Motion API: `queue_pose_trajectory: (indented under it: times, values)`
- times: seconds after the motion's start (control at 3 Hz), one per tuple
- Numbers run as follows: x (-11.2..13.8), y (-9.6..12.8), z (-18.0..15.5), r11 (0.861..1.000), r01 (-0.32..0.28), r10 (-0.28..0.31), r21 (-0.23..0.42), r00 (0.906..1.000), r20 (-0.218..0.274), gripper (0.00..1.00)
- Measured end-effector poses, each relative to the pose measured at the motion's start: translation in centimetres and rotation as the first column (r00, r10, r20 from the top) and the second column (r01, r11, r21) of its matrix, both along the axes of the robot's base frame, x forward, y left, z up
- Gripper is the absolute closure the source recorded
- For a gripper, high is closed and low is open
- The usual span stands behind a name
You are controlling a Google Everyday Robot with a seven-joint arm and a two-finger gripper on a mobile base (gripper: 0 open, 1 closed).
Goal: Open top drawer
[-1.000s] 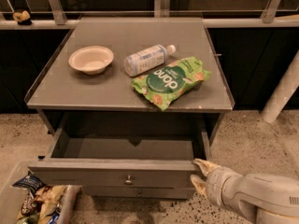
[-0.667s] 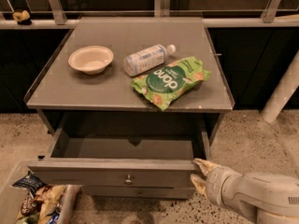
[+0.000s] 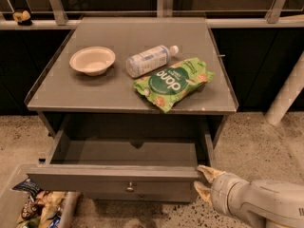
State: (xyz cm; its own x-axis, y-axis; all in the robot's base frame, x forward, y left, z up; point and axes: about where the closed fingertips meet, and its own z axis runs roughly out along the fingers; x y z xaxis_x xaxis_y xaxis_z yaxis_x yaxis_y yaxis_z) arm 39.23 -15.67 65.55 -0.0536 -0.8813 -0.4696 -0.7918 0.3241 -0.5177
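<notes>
Nothing moved since last frame: your end effector (image 3: 203,180), fingers closed, sits lower right at the open top drawer (image 3: 114,178). Grey counter (image 3: 95,91) carries bowl (image 3: 92,60), bottle (image 3: 148,60), green bag (image 3: 173,82).

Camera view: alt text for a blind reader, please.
The grey top drawer is pulled out, with the robot's gripper at its right front corner. A bowl, a lying bottle and a green snack bag sit on the cabinet.

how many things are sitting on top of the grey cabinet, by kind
round beige bowl: 1
white plastic bottle, lying on its side: 1
green snack bag: 1
total: 3
Not counted: the gripper, which sits lower, at the right end of the pulled-out wide grey top drawer.
</notes>
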Motion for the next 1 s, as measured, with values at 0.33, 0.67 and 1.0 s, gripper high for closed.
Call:
queue_pose_trajectory:
  times: [0.33,0.67,1.0]
  values:
    - [-1.16,-0.25,-0.52,1.0,0.009,-0.009,0.006,0.9998,-0.017,1.0]
    - [-1.18,-0.22,-0.28,1.0,0.009,-0.009,0.006,0.9998,-0.017,1.0]
    - [-2.02,-0.12,-0.08,1.0,0.01,-0.009,0.018,0.9998,-0.02,1.0]
